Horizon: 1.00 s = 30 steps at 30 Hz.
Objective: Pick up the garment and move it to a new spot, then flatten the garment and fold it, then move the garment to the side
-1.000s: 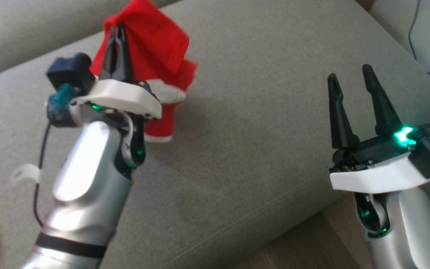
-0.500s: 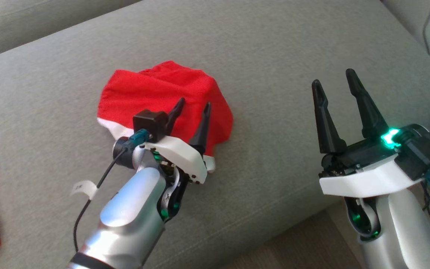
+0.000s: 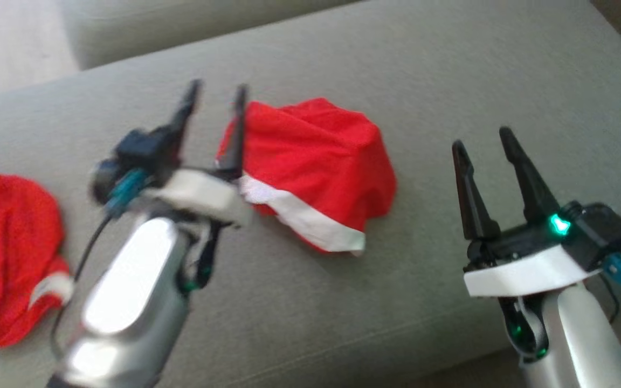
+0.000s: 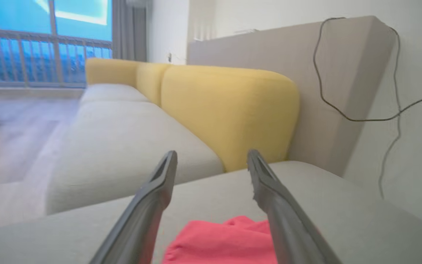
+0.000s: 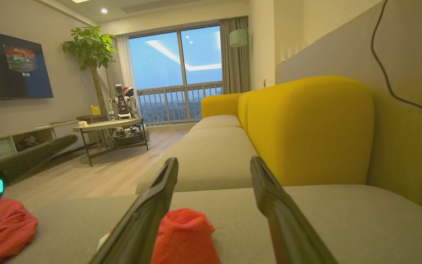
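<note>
A plant [image 5: 88,47] stands by the window [image 5: 176,69]; a TV [image 5: 11,68] hangs on the wall; yellow cushions [image 5: 306,128] back the grey sofa [image 3: 450,70].

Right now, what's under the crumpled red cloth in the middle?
The red garment lies bunched up on the grey sofa cushion, which shows all round it. Anything beneath its folds is covered, so I cannot tell.

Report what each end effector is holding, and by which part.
Nothing is held. The left end effector and the right end effector both stand open and empty; the red garment lies loose on the sofa cushion.
</note>
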### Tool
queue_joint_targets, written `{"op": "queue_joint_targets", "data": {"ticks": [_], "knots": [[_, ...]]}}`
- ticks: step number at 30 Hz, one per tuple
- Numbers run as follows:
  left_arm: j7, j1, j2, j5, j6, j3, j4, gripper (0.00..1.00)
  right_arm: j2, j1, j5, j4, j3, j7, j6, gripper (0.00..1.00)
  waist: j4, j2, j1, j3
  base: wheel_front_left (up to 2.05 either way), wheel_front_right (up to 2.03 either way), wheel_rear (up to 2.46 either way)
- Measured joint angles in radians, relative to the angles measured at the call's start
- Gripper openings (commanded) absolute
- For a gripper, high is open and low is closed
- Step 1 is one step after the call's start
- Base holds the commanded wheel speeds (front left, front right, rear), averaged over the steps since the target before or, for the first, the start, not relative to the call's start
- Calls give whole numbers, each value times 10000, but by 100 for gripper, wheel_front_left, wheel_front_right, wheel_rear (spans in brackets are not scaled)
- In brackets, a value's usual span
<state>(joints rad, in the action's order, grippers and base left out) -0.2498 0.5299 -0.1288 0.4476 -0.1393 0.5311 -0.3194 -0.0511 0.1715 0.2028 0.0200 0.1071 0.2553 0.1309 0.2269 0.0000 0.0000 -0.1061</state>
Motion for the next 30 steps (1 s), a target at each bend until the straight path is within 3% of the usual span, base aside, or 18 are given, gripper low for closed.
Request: {"op": "queue_joint_targets", "data": {"ticks": [3,7,10,15,21,30], "knots": [[-67,-873,-483,-523,-215,-583,736,100,2,-282,-8,-203,-71,0,0,100,-445,0,0,220,0,0,0],[-65,-2504,-711,-930,-516,-1216,1457,100,4,-803,-12,-274,-213,-2,0,100,-1033,0,-1,511,0,0,0],[-67,-3565,-688,-1085,-803,-1764,1837,100,8,-1356,-58,-263,-447,-2,0,100,-1468,0,-1,716,0,0,0],[-65,-4838,-443,-1578,-792,-2414,2449,100,15,-2122,8,-268,-537,-2,0,100,-2045,0,-1,972,0,0,0],[-65,-5266,104,-2033,-393,-2936,2658,100,35,-2126,-247,-579,-449,-2,0,100,-2264,0,-1,1002,0,0,0],[-65,-5239,451,-2441,278,-3344,2487,100,36,-1936,-888,-2903,-52,-234,0,100,-2569,0,-1,610,0,0,0]]}}
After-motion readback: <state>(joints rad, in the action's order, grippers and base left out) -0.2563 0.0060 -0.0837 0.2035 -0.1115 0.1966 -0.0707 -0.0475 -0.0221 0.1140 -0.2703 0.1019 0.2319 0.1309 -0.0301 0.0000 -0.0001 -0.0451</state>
